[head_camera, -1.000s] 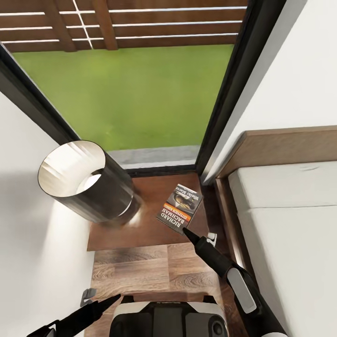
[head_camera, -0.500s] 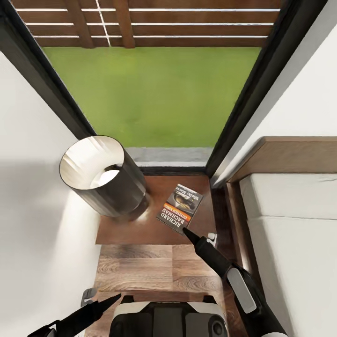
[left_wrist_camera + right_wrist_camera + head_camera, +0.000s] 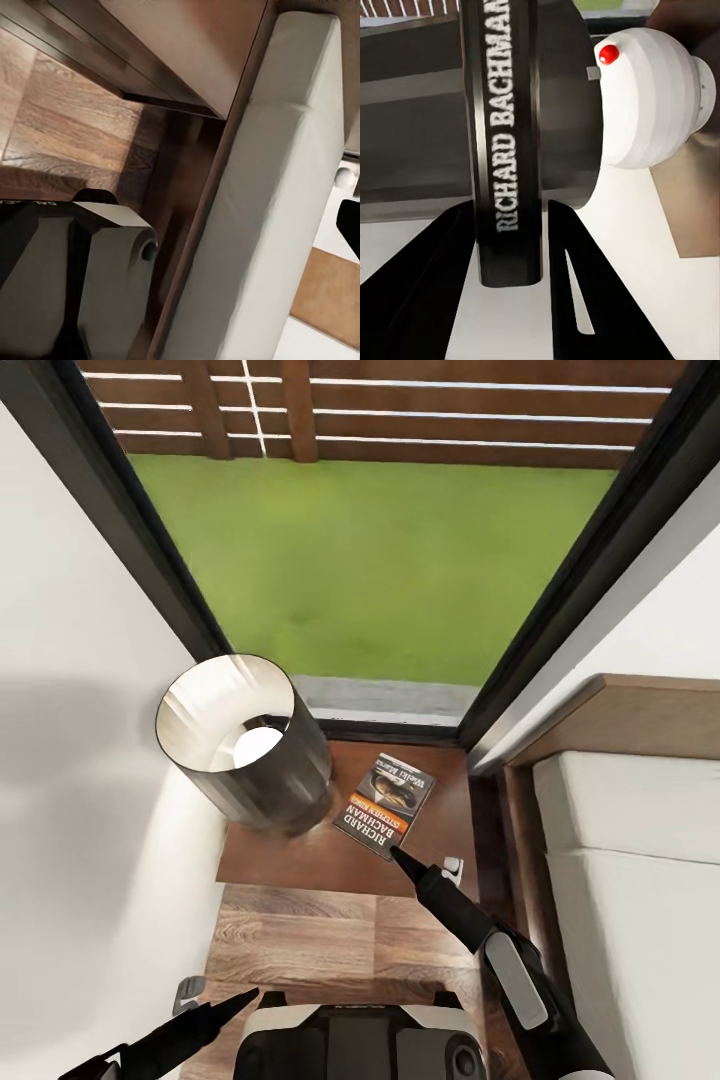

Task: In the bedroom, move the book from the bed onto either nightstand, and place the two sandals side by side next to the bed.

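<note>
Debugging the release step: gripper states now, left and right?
Left gripper: wide open, holding nothing.
Right gripper: fingers either side of the book spine, shut on it above the nightstand.

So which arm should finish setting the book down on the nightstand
Right. The right gripper is at the near edge of the book, which lies over the nightstand; the wrist view shows its fingers either side of the spine. The left gripper hangs low by the robot's base, away from it.
</note>
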Motion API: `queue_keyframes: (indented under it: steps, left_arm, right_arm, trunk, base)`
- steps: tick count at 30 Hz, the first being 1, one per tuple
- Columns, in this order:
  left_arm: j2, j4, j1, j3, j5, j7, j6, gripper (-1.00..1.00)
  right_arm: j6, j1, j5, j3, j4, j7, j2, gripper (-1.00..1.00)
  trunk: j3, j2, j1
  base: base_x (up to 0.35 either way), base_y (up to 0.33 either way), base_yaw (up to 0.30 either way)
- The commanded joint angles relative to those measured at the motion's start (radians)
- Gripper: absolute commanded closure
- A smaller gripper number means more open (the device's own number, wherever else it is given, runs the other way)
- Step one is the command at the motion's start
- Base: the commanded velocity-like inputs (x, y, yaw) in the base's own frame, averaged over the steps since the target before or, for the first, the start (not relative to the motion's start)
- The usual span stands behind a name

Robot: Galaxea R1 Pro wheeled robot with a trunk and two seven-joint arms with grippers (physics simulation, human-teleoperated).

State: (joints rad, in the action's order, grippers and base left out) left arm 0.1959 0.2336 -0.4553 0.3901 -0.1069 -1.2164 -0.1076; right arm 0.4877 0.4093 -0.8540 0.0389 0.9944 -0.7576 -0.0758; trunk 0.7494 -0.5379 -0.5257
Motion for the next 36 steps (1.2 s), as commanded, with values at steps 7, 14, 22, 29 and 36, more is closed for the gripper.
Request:
queue_keyframes:
  steps: [7, 14, 22, 29, 36]
  left_arm:
    - [0.0, 0.0, 0.0, -0.005, -0.008, -0.003, -0.011, -1.0]
    - [0.0, 0.0, 0.0, -0.005, -0.008, -0.003, -0.012, -1.0]
    - [0.0, 0.0, 0.0, -0.005, -0.008, -0.003, -0.012, -1.0]
    - [0.0, 0.0, 0.0, -0.005, -0.008, -0.003, -0.012, -1.0]
    - [0.0, 0.0, 0.0, -0.005, -0.008, -0.003, -0.012, -1.0]
  right_arm:
    - [0.008, 0.0, -0.005, 0.003, 0.0, 0.001, -0.001, 1.0]
    - [0.008, 0.0, -0.005, 0.003, 0.0, 0.001, -0.001, 1.0]
    - [0.008, 0.0, -0.005, 0.003, 0.0, 0.0, 0.0, 1.0]
    - [0.008, 0.0, -0.005, 0.003, 0.0, 0.0, -0.001, 1.0]
    - [0.008, 0.0, -0.005, 0.003, 0.0, 0.0, -0.001, 1.0]
  trunk:
    - [0.001, -0.001, 0.0]
    - [0.013, -0.029, -0.016]
    - [0.038, -0.085, -0.046]
    - [0.06, -0.134, -0.073]
    - [0.082, -0.183, -0.1]
  base:
    - [0.004, -0.001, 0.001]
    - [0.0, 0.0, 0.0]
    - [0.0, 0.0, 0.0]
    - [0.0, 0.0, 0.0]
    - [0.0, 0.0, 0.0]
